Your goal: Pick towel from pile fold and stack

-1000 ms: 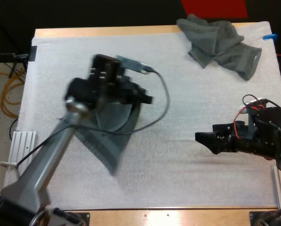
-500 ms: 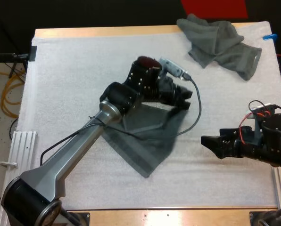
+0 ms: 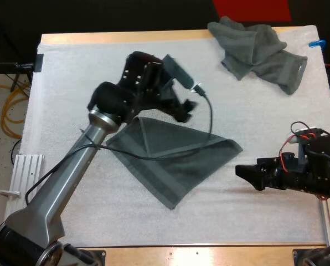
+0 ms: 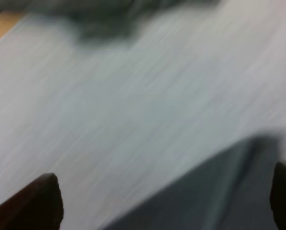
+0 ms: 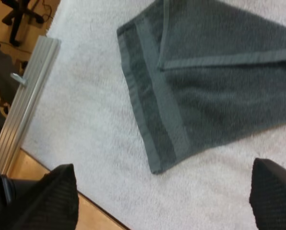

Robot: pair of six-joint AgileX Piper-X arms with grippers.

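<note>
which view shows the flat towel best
The high view: the flat towel lies nearly whole there. The right wrist view catches its banded corner and a folded flap; the left wrist view, a blurred edge.

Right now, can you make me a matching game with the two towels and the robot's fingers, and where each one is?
Things:
1. crumpled towel
2. flat towel
3. left fingers
4. right fingers

Places:
A. open, at the flat towel's far edge
B. far right corner of the mat
C. open, at the mat's right side, touching no towel
D. middle of the mat, partly folded over

Pairs: 1-B, 2-D, 3-A, 4-C
</note>
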